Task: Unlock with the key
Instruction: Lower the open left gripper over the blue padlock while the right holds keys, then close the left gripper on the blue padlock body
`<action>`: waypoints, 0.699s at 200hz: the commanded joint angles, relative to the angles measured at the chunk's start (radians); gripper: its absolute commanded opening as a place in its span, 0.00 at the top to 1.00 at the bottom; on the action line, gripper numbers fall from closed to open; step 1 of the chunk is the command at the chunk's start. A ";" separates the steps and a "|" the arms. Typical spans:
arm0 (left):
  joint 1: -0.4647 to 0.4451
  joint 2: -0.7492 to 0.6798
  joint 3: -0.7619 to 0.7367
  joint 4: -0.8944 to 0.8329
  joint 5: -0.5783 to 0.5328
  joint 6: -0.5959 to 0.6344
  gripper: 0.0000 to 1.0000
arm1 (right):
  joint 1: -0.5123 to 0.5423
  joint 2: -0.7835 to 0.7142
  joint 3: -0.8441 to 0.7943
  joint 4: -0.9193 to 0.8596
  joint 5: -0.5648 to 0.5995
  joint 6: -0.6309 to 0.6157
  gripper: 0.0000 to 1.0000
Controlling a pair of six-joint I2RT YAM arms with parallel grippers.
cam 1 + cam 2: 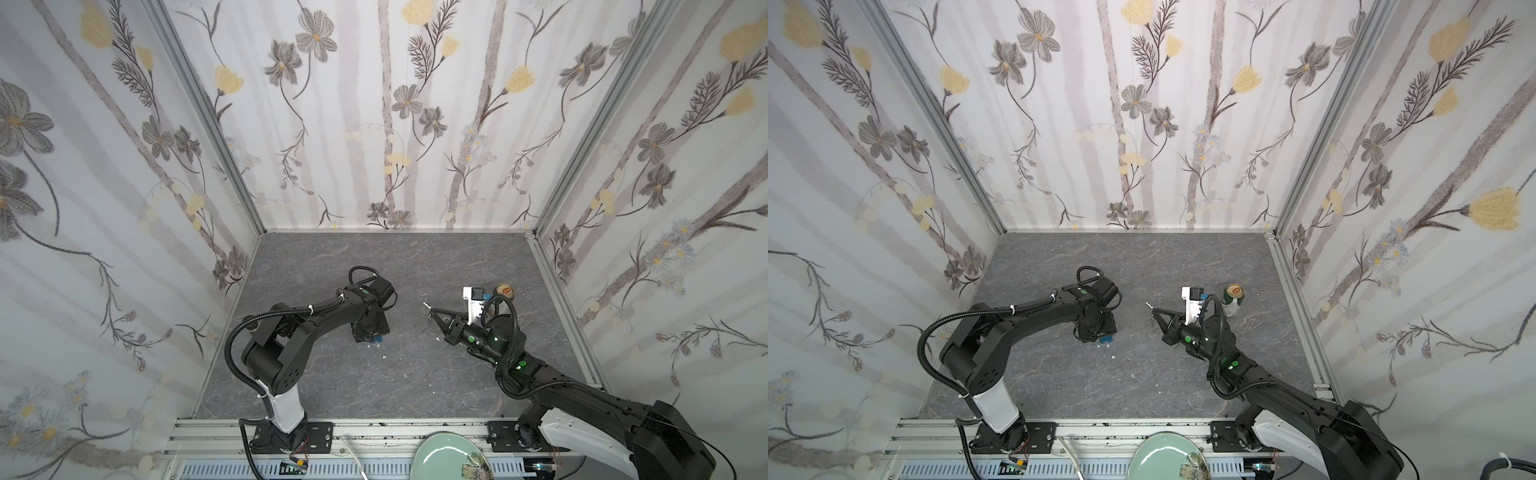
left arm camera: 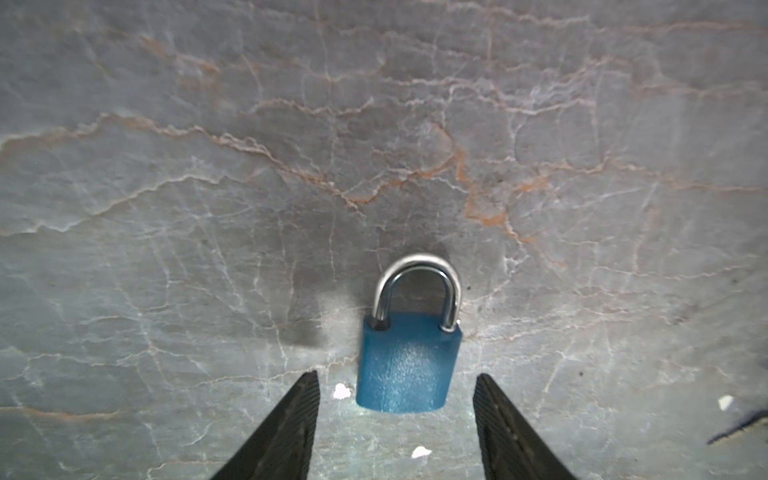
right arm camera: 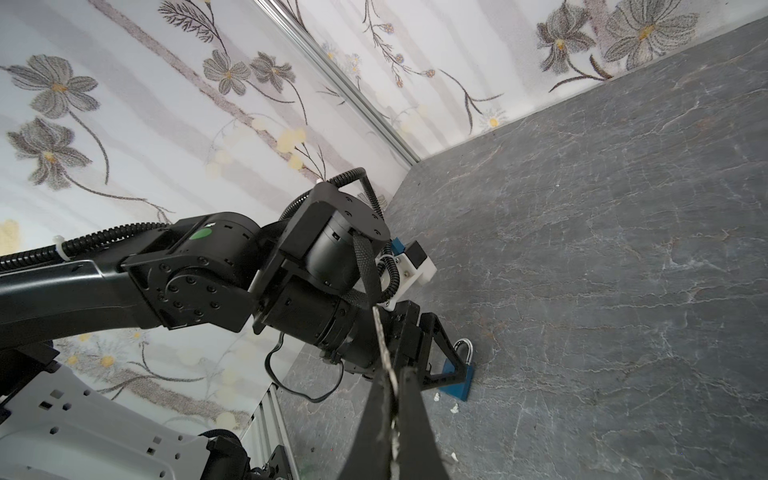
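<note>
Padlock: the blue padlock [image 2: 405, 365] lay flat on the table, both legs of its steel shackle seated in the body, and the shackle end pointed away from the left arm's wrist.
Left pincer: the left pincer [image 2: 397, 379] hung over the padlock with its jaws partly apart. One finger stood on each side of the body's lower end with a gap on both sides, and it gripped nothing.
Right pincer: the right pincer [image 3: 397, 376] was closed on the key [image 3: 381, 340], whose toothed blade stuck out past the fingertips.
Key and padlock: in both top views the key was held above the table, to the right of the padlock and well apart from it.
Table: the table [image 1: 332, 374] was grey with pale and rusty veins, and a few white crumbs [image 2: 340, 390] lay just beside the padlock.
Can: a can [image 1: 1233, 293] stood upright behind the right arm's wrist.
Room: flowered wallpaper [image 1: 374, 124] covered three walls joined by metal corner posts. A green plate [image 1: 444, 455] sat at the front rail.
</note>
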 commanded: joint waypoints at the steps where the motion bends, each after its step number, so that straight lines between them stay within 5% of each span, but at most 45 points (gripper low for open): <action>1: -0.006 0.026 0.019 -0.036 -0.034 -0.003 0.40 | -0.001 0.010 -0.005 0.029 0.004 0.003 1.00; 140: -0.019 0.138 0.063 -0.062 -0.052 0.024 0.57 | -0.004 0.029 -0.022 0.050 0.001 0.019 1.00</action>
